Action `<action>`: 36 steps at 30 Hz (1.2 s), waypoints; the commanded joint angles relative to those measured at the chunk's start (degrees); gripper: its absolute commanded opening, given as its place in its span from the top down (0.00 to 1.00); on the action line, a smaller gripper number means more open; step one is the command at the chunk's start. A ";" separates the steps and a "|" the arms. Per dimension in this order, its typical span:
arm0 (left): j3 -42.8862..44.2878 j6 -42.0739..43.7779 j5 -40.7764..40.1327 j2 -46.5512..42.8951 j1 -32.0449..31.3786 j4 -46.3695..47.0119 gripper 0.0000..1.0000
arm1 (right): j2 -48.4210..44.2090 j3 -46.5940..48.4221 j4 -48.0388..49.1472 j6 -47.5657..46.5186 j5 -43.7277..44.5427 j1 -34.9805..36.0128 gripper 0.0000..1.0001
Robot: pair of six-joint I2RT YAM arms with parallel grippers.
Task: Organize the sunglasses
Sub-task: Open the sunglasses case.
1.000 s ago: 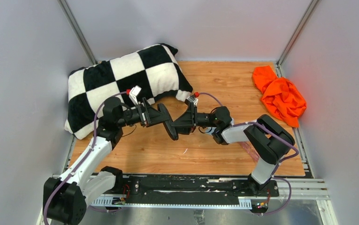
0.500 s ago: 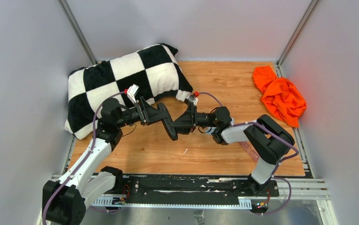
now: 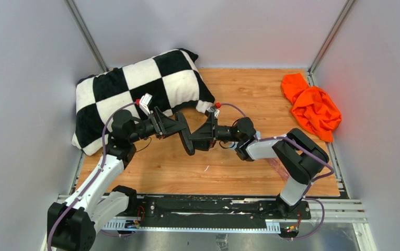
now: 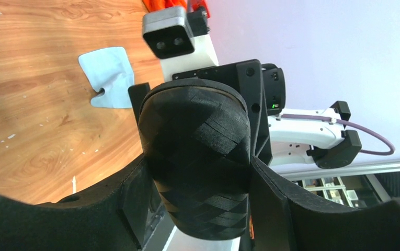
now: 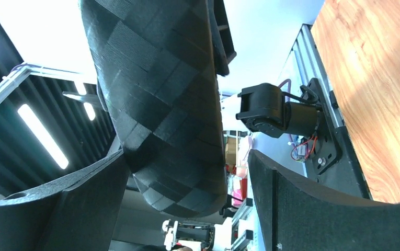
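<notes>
The black oval case [image 3: 188, 142] hangs in the air between my two grippers, over the middle of the wooden table [image 3: 250, 89]. My left gripper [image 3: 180, 130] is shut on it; in the left wrist view the case [image 4: 195, 157] fills the space between both fingers. My right gripper [image 3: 198, 140] straddles the case from the other side. In the right wrist view the case [image 5: 161, 104] rests against one finger, with a gap to the other finger [image 5: 292, 209]. The pink sunglasses are not in view. The light blue cloth [image 4: 106, 73] lies flat on the table.
A black-and-white checked pillow [image 3: 135, 89] lies at the back left, just behind the left arm. An orange cloth [image 3: 312, 107] is bunched at the back right corner. Grey walls close in the table on three sides.
Both grippers and the case have barely moved. The left wrist has rolled a little. The grip looks unchanged.
</notes>
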 commanded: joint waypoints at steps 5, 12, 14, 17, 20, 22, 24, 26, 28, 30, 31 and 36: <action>-0.46 -1.10 0.13 -0.27 -0.04 2.42 1.00 | -8.64 6.84 -29.23 -19.34 0.43 0.93 0.20; -0.21 -0.99 0.10 -0.54 -0.04 2.42 1.00 | -7.59 6.76 -26.21 -16.20 0.81 0.77 0.51; -0.13 -0.90 0.26 -0.76 -0.04 2.43 1.00 | -5.50 5.69 -18.25 -11.17 0.45 0.32 0.66; 0.32 -0.36 0.98 -1.74 -0.04 2.42 1.00 | 1.22 3.59 2.76 2.21 1.86 -0.56 0.88; 0.85 0.97 1.62 -3.55 -0.04 3.00 1.00 | 5.05 3.50 10.57 9.16 3.29 -0.56 1.00; 1.19 1.14 2.09 -4.85 -0.04 4.61 1.00 | 4.92 3.49 10.63 9.69 3.91 -0.61 1.00; 1.56 1.35 2.95 -5.86 -0.04 6.42 1.00 | 4.64 3.86 10.63 11.75 4.69 -0.61 1.00; 1.97 1.56 3.54 -6.68 -0.04 7.53 1.00 | 4.34 4.34 10.58 13.98 5.45 -0.59 1.00; 2.13 1.26 4.14 -7.33 -0.04 9.25 1.00 | 4.26 4.76 10.63 16.15 6.26 -0.59 1.00; 2.19 0.45 4.56 -7.94 -0.04 11.47 1.00 | 4.22 4.82 10.62 18.25 7.19 -0.57 1.00; 2.16 0.04 4.79 -8.17 -0.04 12.62 1.00 | 4.30 4.72 10.63 19.48 7.71 -0.56 1.00; 1.89 -1.79 6.20 -9.23 -0.04 18.33 1.00 | 5.16 2.99 10.68 25.25 10.75 -0.56 1.00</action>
